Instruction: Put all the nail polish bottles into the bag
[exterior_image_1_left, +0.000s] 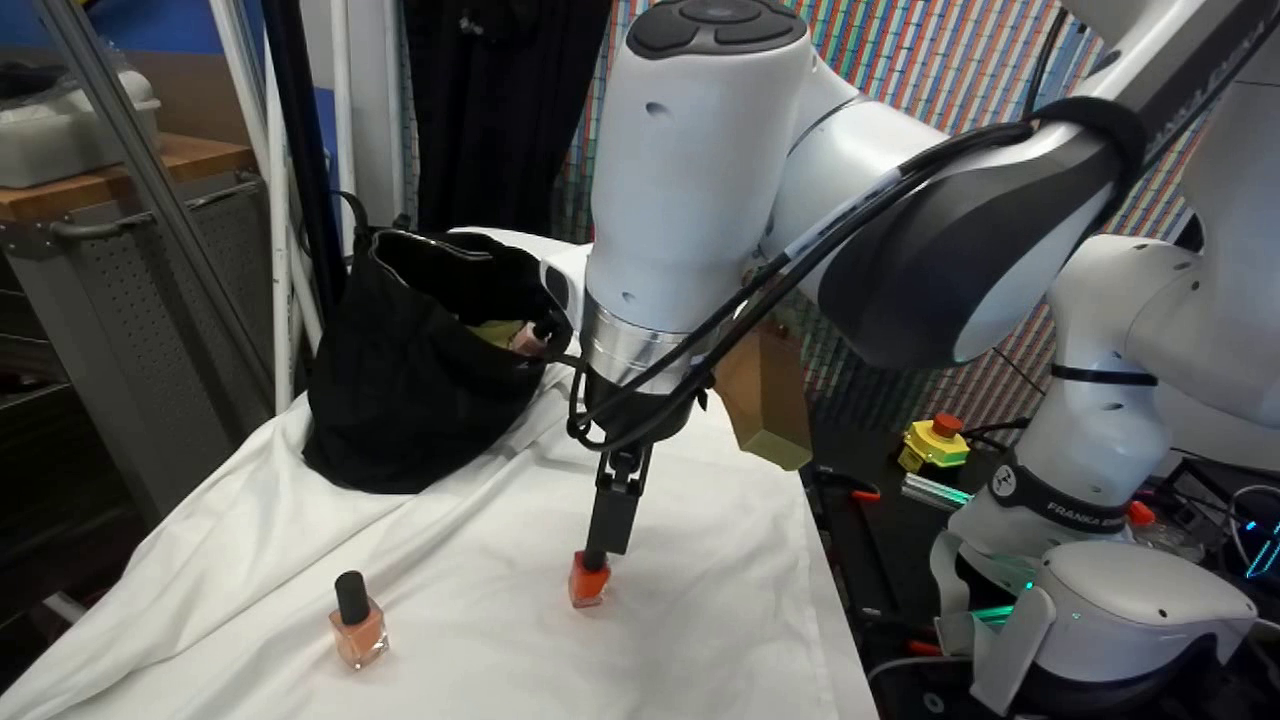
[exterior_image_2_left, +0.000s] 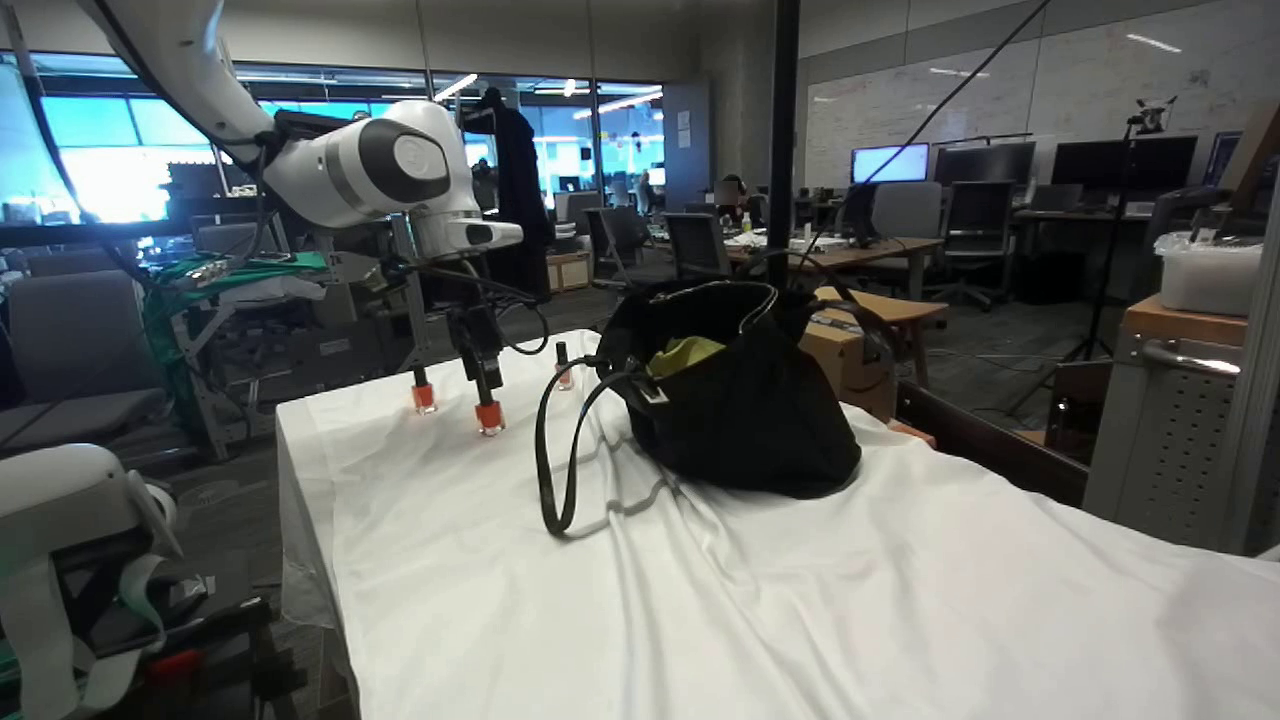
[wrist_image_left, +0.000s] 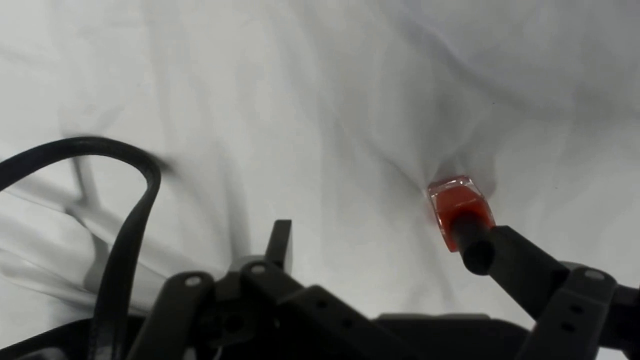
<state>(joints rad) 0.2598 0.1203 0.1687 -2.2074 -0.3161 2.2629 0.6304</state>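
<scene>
Nail polish bottle perhaps touches the spread end effector.

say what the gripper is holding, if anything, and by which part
Nothing is held: the gripper is open, the black cap of the orange-red nail polish bottle near only one finger.

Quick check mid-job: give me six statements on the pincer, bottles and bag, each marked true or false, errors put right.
1. A pink bottle shows inside the bag. True.
2. The bag is shut. False: it gapes open.
3. The pincer is open. True.
4. The pincer is over the bag. False: it is down by a red bottle on the cloth.
5. No other bottle stands on the cloth. False: an exterior view shows another red one and a peach one.
6. The bag's lining is yellow-green. True.
</scene>
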